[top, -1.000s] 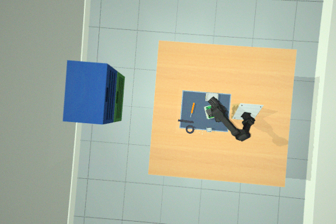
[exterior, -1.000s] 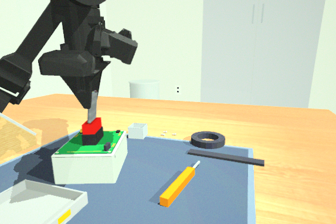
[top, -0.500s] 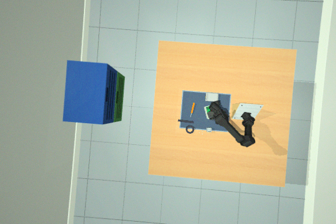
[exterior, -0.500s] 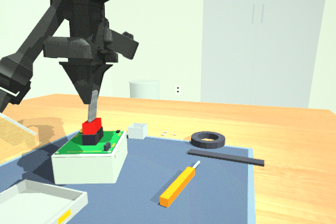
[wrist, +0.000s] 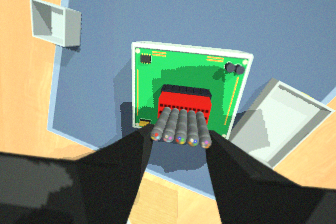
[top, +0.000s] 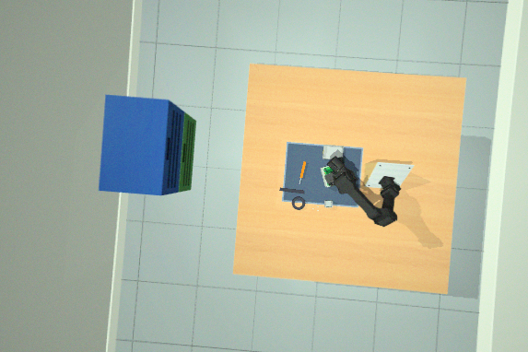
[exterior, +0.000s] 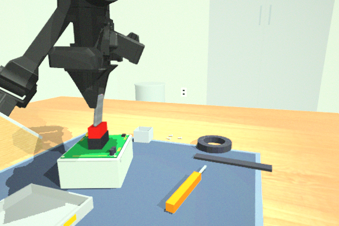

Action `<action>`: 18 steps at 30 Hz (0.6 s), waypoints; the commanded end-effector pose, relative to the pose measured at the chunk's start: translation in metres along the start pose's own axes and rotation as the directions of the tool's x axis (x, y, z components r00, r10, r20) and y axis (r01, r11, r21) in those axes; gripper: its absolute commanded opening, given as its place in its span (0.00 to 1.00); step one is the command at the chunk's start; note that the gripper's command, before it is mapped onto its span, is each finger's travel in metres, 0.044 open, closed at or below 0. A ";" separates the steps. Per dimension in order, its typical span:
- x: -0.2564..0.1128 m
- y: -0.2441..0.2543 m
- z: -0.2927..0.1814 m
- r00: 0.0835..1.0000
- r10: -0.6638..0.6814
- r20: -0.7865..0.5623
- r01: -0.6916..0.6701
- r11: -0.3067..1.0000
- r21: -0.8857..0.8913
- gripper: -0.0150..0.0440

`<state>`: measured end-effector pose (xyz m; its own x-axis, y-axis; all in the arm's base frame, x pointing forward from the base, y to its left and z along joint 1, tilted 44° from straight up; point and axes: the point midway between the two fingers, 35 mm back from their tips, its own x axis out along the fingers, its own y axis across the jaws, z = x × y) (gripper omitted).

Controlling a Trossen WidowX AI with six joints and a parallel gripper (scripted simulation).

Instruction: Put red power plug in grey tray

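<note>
Fingers (exterior: 87,89) pinch the grey cables (exterior: 98,110) (wrist: 181,125) of the red power plug (exterior: 97,131) (wrist: 185,101). Plug sits in the black socket (exterior: 97,144) (wrist: 190,91) on the circuit board (top: 325,170) (exterior: 77,151) (wrist: 150,80). Grey tray (top: 327,152) (exterior: 84,199) (wrist: 253,108) lies near the board; orange screwdriver (top: 303,170) (exterior: 182,193) lies apart.

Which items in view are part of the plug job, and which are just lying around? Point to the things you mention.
Job:
- red power plug (exterior: 97,130) (wrist: 184,102) with grey cables
- black socket (exterior: 97,144) (wrist: 186,90)
- circuit board (exterior: 74,152) (wrist: 182,62)
- grey tray (exterior: 84,202) (wrist: 301,96)

Lying about:
- orange-handled screwdriver (top: 302,170) (exterior: 184,193)
- dark ring (top: 293,203) (exterior: 214,148)
- dark flat bar (top: 292,190) (exterior: 232,162)
- small open box (top: 328,204) (exterior: 143,137) (wrist: 72,27)
</note>
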<state>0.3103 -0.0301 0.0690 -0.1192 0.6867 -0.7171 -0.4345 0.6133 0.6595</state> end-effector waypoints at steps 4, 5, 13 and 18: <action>-0.003 -0.003 -0.001 0.999 -0.031 0.045 0.030 0.999 0.017 0.25; 0.000 -0.003 -0.001 0.999 -0.031 0.045 0.030 0.999 0.017 0.25; 0.007 -0.003 0.000 0.999 -0.031 0.045 0.030 0.999 0.017 0.48; 0.007 -0.003 0.000 0.999 -0.031 0.045 0.030 0.999 0.017 0.68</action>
<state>0.3085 -0.0292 0.0644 -0.0691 0.6843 -0.7259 -0.4177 0.6410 0.6439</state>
